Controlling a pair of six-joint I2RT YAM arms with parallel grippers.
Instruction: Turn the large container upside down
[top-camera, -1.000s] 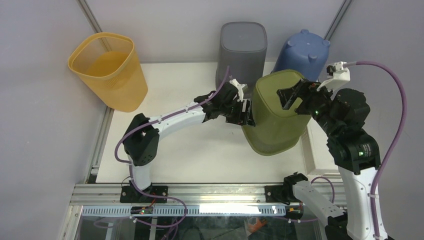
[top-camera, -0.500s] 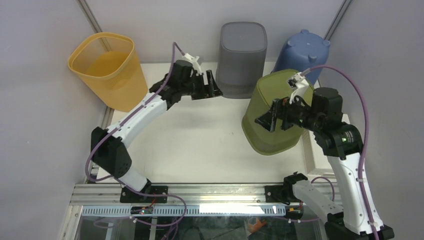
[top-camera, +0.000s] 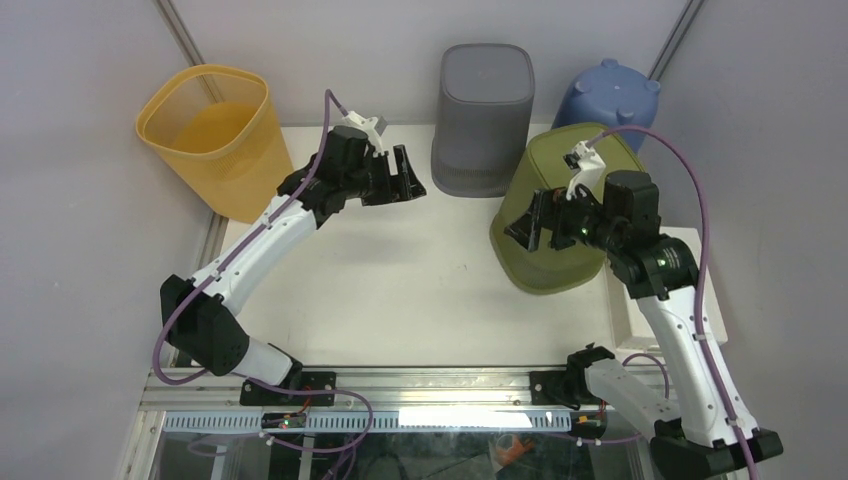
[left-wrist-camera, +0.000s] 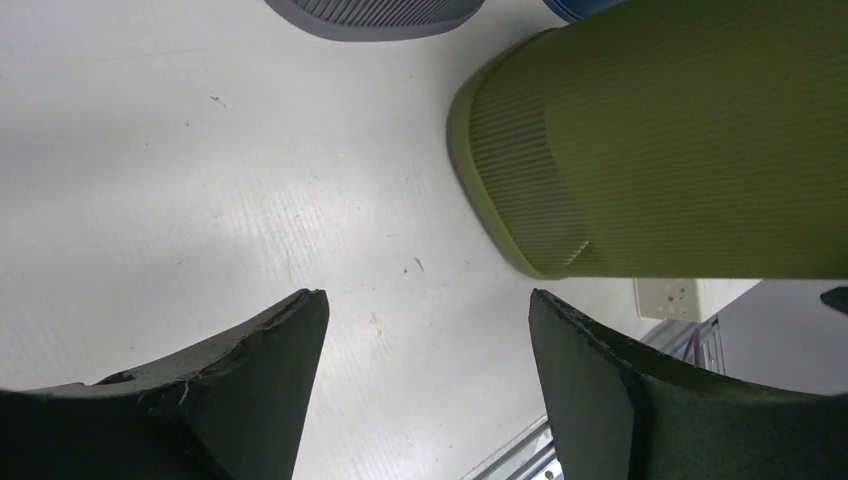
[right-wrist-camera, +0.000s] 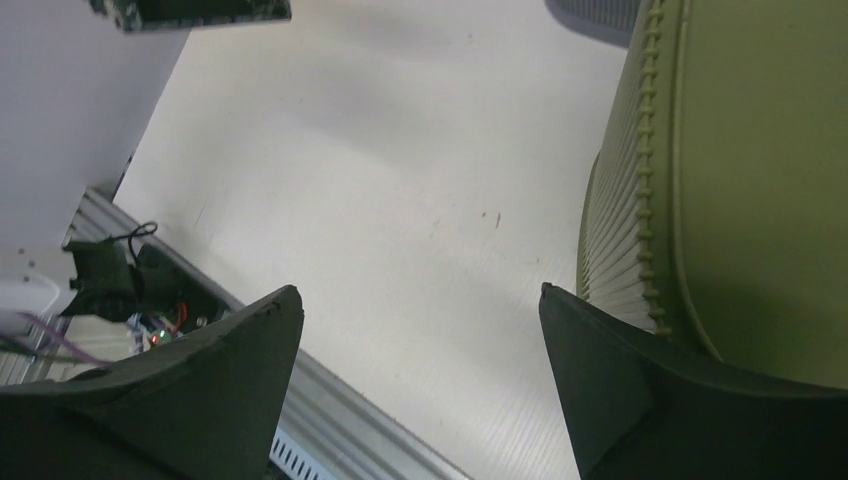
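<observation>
The large olive-green ribbed container (top-camera: 548, 268) stands at the table's right with its wide rim down and its closed base up. It also shows in the left wrist view (left-wrist-camera: 680, 140) and the right wrist view (right-wrist-camera: 760, 170). My left gripper (top-camera: 405, 176) is open and empty, well to the left of it, to the left of the grey bin; its jaws (left-wrist-camera: 428, 295) frame bare table. My right gripper (top-camera: 524, 226) is open and empty, hovering at the container's left side, its jaws (right-wrist-camera: 420, 290) apart with one finger close beside the ribbed wall.
A grey bin (top-camera: 483, 110) stands at the back centre, a blue upturned container (top-camera: 608, 98) at the back right, a yellow mesh basket (top-camera: 222, 135) off the table's back left. A white box (top-camera: 640, 312) sits at the right edge.
My left gripper let go of the green container and swung back-left toward the grey bin. My right gripper came off the container's top and moved to its left side. The container settled rim down.
</observation>
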